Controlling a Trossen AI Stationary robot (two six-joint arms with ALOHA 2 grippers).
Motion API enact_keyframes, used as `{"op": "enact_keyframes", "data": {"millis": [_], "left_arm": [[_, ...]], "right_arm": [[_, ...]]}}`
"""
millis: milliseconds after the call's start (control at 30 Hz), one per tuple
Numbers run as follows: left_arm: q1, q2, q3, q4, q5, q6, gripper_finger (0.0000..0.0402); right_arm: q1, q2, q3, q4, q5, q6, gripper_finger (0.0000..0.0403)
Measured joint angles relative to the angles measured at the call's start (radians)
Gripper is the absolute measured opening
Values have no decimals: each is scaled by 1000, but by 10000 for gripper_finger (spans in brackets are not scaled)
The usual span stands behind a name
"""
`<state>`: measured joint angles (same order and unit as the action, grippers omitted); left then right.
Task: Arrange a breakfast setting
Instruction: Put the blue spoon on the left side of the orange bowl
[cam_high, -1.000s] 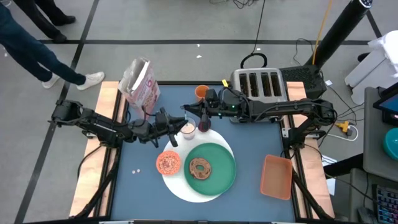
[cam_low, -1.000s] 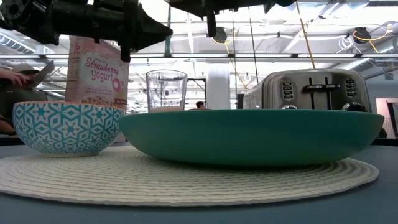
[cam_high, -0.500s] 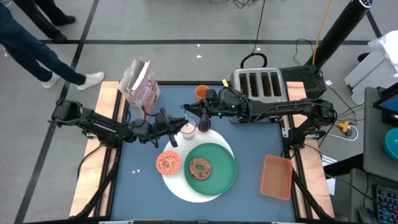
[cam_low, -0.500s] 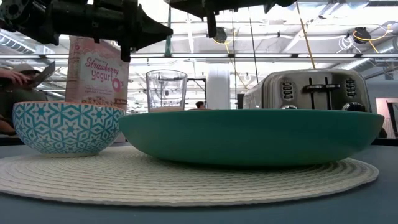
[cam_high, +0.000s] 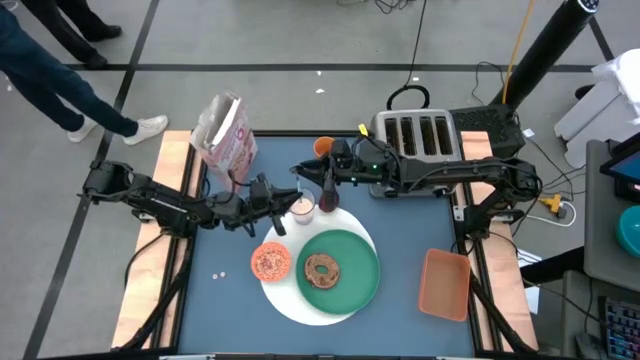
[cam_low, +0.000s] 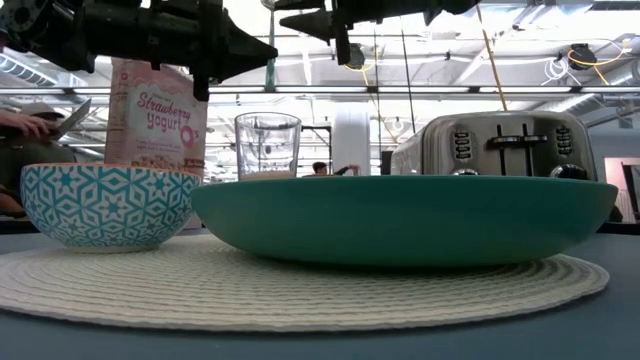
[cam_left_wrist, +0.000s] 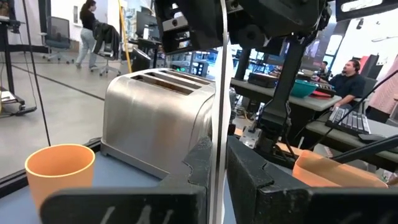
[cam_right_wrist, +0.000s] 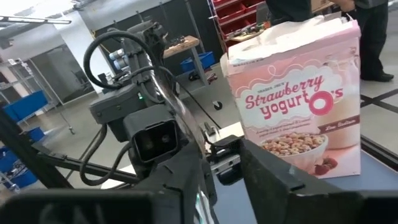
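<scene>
A round white mat (cam_high: 290, 300) bears a green plate (cam_high: 352, 288) with a brown bagel (cam_high: 322, 268), and an orange-lined bowl (cam_high: 270, 262). A glass of milk (cam_high: 302, 208) and a dark red fruit (cam_high: 328, 198) stand at the mat's far edge. The pink cereal box (cam_high: 225, 130) stands at the far left. My left gripper (cam_high: 278, 195) hangs left of the glass, shut on a thin silvery spoon (cam_left_wrist: 216, 93). My right gripper (cam_high: 298, 172) hangs just beyond the glass. It is open (cam_right_wrist: 224, 186) and points at my left gripper. I cannot tell whether it touches the spoon. My left gripper pinches the spoon's thin handle (cam_left_wrist: 213, 162) between its two fingers. The fingers lie level, pointing toward the table's right, and cross the handle. The spoon stands upright in the hold, clear of the table, its upper length rising past my right arm.
A silver four-slot toaster (cam_high: 420, 135) stands at the far right, with an orange cup (cam_high: 322, 148) to its left. An orange rectangular tray (cam_high: 444, 283) lies at the near right. A person's legs (cam_high: 60, 80) show beyond the far left corner.
My right gripper has barely moved and is still just beyond the glass. In the low view its fingertips now show at the top. My left gripper and the spoon have kept still.
</scene>
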<state>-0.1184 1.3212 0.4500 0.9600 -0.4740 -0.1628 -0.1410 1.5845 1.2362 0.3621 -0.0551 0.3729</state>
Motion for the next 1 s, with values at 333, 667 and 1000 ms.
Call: {"op": "enact_keyframes", "data": {"millis": [333, 667, 1000], "left_arm": [[-15, -80, 0, -55, 2, -8, 31], [-114, -353, 0, -420, 5, -322, 31], [-290, -571, 0, -883, -57, -926, 31]], "right_arm": [[-3, -112, -1, -192, -1, -175, 153], [-3, -300, -1, -504, 1, -292, 151], [-3, -352, -1, -610, 1, -292, 150]]}}
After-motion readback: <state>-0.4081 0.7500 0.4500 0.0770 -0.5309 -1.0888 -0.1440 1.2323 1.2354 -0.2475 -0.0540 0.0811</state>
